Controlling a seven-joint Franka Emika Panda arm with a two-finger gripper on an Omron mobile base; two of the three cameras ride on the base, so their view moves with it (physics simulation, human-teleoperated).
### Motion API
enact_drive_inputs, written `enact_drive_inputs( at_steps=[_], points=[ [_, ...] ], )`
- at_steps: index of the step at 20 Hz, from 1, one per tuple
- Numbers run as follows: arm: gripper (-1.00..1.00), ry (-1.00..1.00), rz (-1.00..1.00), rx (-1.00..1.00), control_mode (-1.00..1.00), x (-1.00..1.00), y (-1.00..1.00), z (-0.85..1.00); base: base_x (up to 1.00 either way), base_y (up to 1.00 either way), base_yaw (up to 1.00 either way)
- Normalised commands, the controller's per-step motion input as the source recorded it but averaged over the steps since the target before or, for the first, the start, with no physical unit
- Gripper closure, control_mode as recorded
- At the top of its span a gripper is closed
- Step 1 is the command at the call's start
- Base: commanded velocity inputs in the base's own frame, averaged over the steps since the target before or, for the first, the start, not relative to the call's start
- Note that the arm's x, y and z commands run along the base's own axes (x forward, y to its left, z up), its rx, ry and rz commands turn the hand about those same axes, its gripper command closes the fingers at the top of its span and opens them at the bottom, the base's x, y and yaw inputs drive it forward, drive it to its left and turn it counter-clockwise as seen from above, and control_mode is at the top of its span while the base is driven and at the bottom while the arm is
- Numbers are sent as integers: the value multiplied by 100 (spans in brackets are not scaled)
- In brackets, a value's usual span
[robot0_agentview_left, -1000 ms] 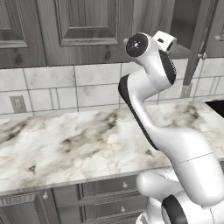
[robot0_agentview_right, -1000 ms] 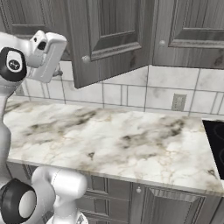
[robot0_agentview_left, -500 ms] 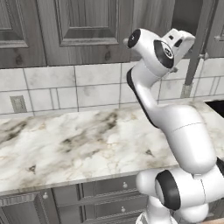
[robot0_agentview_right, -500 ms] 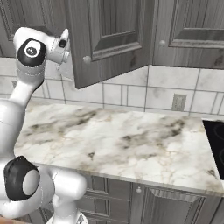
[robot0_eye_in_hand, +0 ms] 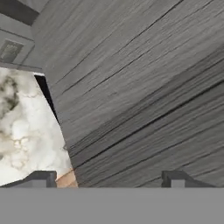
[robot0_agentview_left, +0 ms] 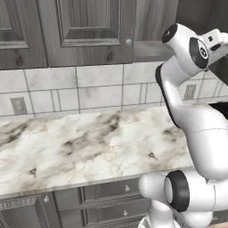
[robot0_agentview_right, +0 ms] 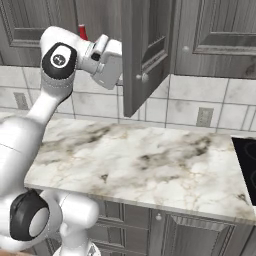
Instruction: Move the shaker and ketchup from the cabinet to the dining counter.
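Cabinet [robot0_agentview_right: 150, 55] fills the upper part of the right base view, one door swung open toward the camera so the shelf behind it can be reached. Marble worktop [robot0_agentview_right: 150, 165] below, backed by white tiles, is bare. Arm raised with the hand at upper left of that frame, just beside the open door. Ketchup [robot0_agentview_right: 83, 33]: only its red top shows behind the hand, inside the cabinet. Claw [robot0_eye_in_hand: 109, 177] faces wood grain close up; fingertips [robot0_eye_in_hand: 41, 178] stand wide apart, holding nothing. Judgement: push to open the door further under way.
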Motion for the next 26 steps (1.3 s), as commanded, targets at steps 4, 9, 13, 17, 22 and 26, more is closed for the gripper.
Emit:
enact_drive_inputs(
  at_steps=[4,9,13,17,22,26],
  points=[
    [-100,-45,4,15,-100,-74,7,-3,0,0,0],
    [-100,-25,28,3,-100,-25,100,-2,0,0,0],
    [-100,0,48,8,-100,0,100,0,0,0,0],
    [-100,12,52,10,-100,7,100,15,0,0,0],
    [-100,24,52,19,-100,45,100,30,0,0,0],
    [-100,12,31,13,-100,61,97,10,0,0,0]
  ],
)
